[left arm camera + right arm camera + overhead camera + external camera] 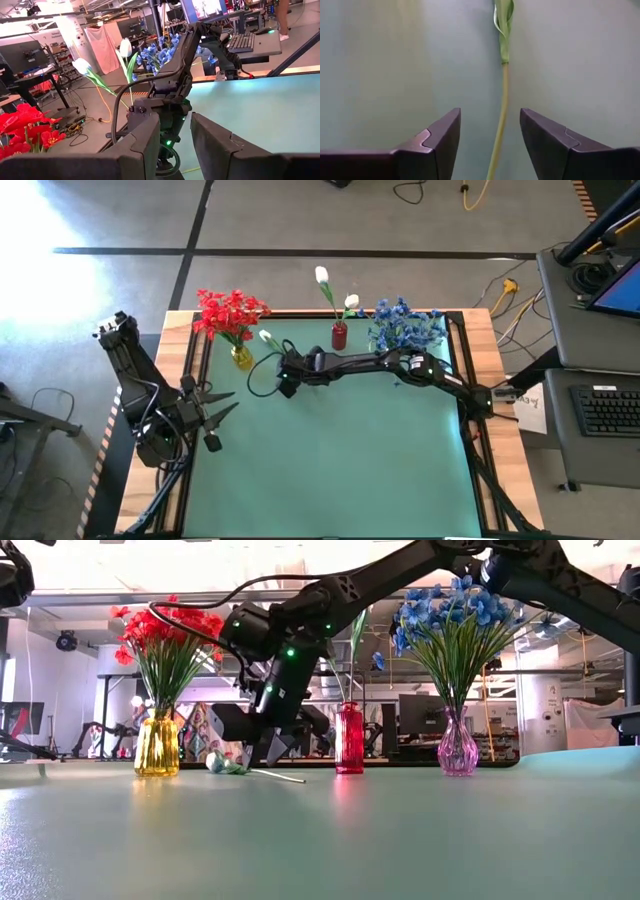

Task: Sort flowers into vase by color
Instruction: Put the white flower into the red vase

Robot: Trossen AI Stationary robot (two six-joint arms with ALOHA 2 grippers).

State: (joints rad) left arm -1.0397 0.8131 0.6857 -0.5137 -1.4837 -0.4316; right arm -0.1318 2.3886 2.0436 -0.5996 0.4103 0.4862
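One white-budded flower (267, 338) lies flat on the green table between the yellow vase of red flowers (240, 356) and the red vase holding two white tulips (339, 335). In the low view its bud (222, 765) and stem rest on the tabletop. My right gripper (286, 382) is open, pointing down over the flower's stem (503, 95). The stem runs between its two fingers (445, 135) with a gap on each side. Blue flowers stand in the pink vase (405, 330). My left gripper (228, 402) is open and waits near the table's left edge.
The three vases stand in a row along the table's far edge: yellow (157, 745), red (348, 738), pink (457, 745). My right arm (400, 363) stretches across the far part of the table just in front of them. The near green surface (340, 470) holds nothing.
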